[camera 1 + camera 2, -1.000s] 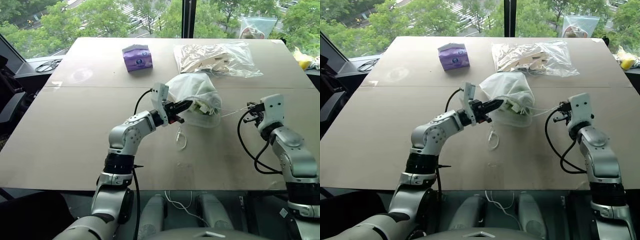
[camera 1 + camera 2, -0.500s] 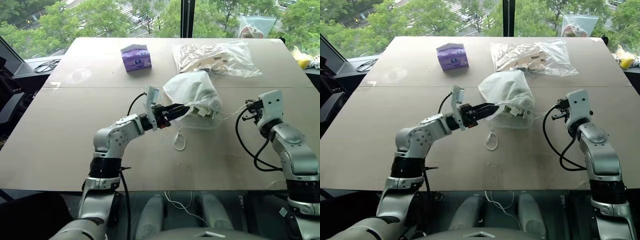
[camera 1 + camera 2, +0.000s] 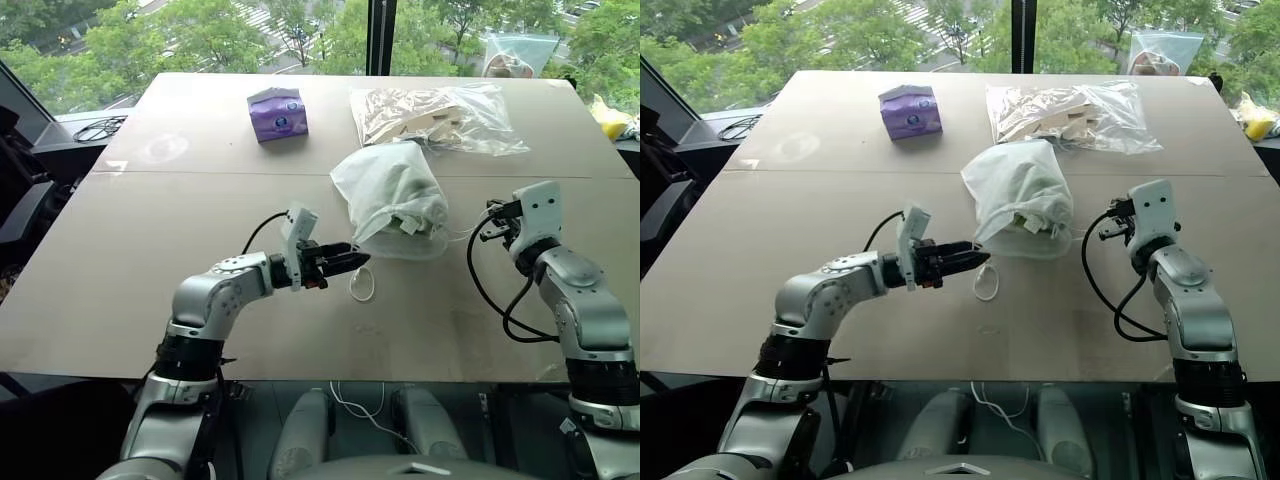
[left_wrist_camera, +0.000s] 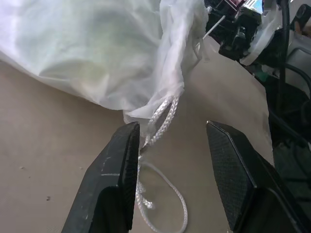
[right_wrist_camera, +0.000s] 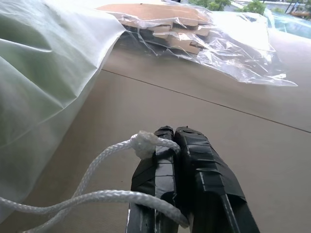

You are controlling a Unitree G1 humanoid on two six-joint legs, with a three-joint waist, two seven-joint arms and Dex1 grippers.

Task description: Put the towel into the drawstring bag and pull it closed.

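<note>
Left tool (image 4: pixel 170 160) opened, drew back from drawstring bag (image 3: pixel 390 195)

The white translucent bag (image 3: pixel 390 198) lies bunched on the table (image 3: pixel 120 260) just in front of the clear plastic bag (image 3: pixel 435 115), the pale green towel (image 3: pixel 405 195) showing inside, its cord loop (image 3: pixel 362 288) trailing nearer.

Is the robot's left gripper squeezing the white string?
No, the left gripper is open, with the cord loose between its fingers.
</note>
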